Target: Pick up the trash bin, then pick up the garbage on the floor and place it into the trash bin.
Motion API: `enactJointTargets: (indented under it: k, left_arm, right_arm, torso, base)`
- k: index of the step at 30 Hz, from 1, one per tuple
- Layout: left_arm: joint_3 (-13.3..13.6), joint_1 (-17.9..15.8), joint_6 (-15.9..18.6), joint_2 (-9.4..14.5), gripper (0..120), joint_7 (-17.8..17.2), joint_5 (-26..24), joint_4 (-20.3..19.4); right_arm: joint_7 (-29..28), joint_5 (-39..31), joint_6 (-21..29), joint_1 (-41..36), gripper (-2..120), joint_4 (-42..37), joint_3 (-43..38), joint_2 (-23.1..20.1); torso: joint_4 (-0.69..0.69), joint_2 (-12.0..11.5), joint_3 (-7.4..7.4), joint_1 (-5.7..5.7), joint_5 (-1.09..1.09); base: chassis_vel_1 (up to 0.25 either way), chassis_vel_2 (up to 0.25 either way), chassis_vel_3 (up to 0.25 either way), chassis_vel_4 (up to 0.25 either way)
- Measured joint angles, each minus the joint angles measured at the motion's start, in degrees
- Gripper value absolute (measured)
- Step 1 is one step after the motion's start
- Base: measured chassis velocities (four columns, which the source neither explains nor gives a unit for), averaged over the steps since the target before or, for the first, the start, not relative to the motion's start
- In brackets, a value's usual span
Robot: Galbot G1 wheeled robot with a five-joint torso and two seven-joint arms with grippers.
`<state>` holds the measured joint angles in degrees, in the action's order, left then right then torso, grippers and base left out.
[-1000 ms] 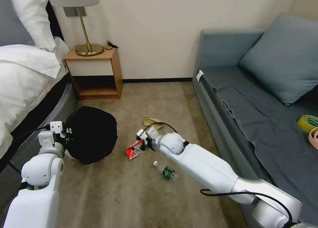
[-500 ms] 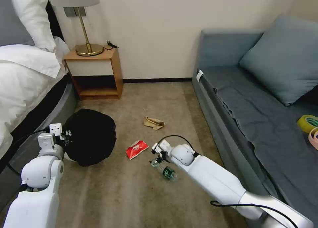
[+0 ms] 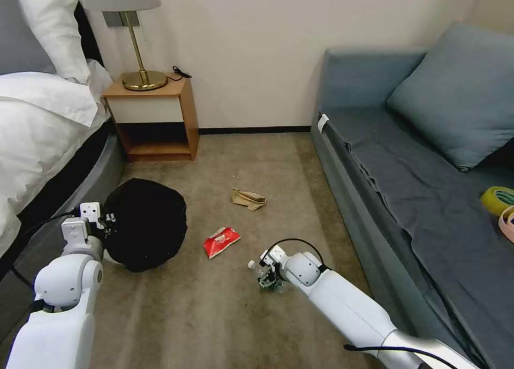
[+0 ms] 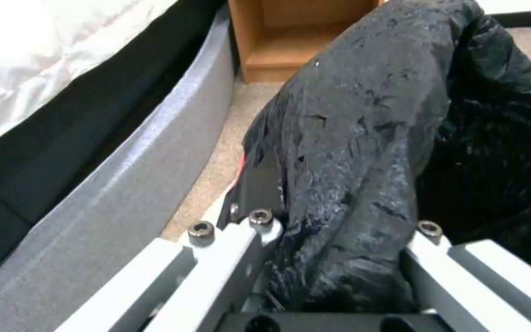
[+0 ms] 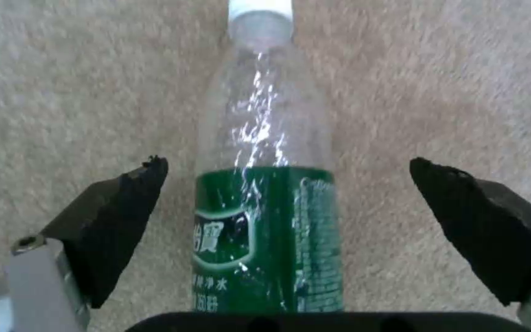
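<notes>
bottle: clear, green label, white cap | packet: red | paper bag: tan | bin liner: black | carpet: beige

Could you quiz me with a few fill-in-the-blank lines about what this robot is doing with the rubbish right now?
1. The right gripper is open, a finger on each side of the clear ____ lying on the carpet.
2. The left gripper is shut on the trash bin, lined with a ____ bag.
3. The red packet lies on the ____.

Missing words: bottle; black; carpet
</notes>
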<state>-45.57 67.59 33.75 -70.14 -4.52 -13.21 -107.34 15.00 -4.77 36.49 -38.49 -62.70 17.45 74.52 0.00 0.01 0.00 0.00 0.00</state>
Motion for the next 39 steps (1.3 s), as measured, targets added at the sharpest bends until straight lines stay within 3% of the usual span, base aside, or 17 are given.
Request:
enactJointTargets:
  k: [5, 9, 11, 13, 15, 19, 26, 30, 39]
  left_arm:
    - [-0.02, 0.13, -0.22, -0.01, 5, 0.10, 0.11, 0.01]
    - [-0.07, 0.14, -0.29, -0.06, 5, 0.15, 0.16, 0.15]
    - [-0.07, 0.14, -0.29, -0.06, 5, 0.15, 0.16, 0.16]
    - [-0.07, 0.08, -0.30, -0.11, 5, 0.16, 0.20, 0.23]
    - [-0.06, 0.04, -0.30, -0.14, 5, 0.16, 0.23, 0.26]
    - [0.07, -0.10, -0.30, -0.28, 5, 0.19, 0.34, 0.27]
    - [0.00, 0.03, -0.30, -0.22, 5, 0.23, 0.34, 0.19]
    - [-0.03, 0.21, -0.30, -0.16, 5, 0.24, 0.34, 0.03]
    - [-0.42, 0.14, -0.63, 0.42, 5, 0.82, 0.23, -0.13]
  right_arm:
    - [0.99, 1.37, -0.88, -0.47, 98, 1.34, -0.51, 0.24]
    - [2.40, 2.37, -1.61, -1.39, 82, 1.74, -1.06, 0.23]
    - [2.43, 2.39, -1.62, -1.40, 82, 1.75, -1.07, 0.23]
    - [2.81, 2.71, -2.02, -1.74, 69, 1.95, -1.34, 0.23]
    - [2.87, 2.77, -2.10, -1.76, 67, 2.01, -1.40, 0.23]
    - [2.89, 2.85, -2.38, -1.75, 46, 2.36, -1.69, 0.27]
    - [2.88, 2.85, -2.46, -1.69, 26, 2.17, -1.78, 0.09]
    - [2.86, 2.83, -2.45, -1.46, 19, 1.85, -2.06, 0.11]
    - [2.57, 0.74, -2.33, 0.59, 19, -0.30, -3.34, 0.16]
  torso:
    - [0.00, 0.00, 0.00, 0.00, -0.01]
    - [0.00, 0.00, 0.00, 0.00, -0.01]
    - [0.00, 0.00, 0.00, 0.00, -0.01]
    - [0.00, 0.00, 0.00, 0.00, -0.01]
    - [0.00, 0.00, 0.00, 0.00, -0.01]
    - [0.00, 0.00, 0.00, 0.00, 0.00]
    - [0.00, 0.00, 0.00, 0.00, 0.00]
    - [0.00, 0.00, 0.00, 0.00, 0.00]
    - [0.00, -0.01, 0.00, 0.00, 0.00]
  base:
    - [0.000, 0.000, 0.000, 0.000]
    - [0.000, 0.000, 0.000, 0.000]
    - [0.000, 0.000, 0.000, 0.000]
    - [0.000, 0.000, 0.000, 0.000]
    - [0.000, 0.000, 0.000, 0.000]
    - [0.000, 0.000, 0.000, 0.000]
    - [0.000, 0.000, 0.000, 0.000]
    - [0.000, 0.000, 0.000, 0.000]
    - [0.000, 0.000, 0.000, 0.000]
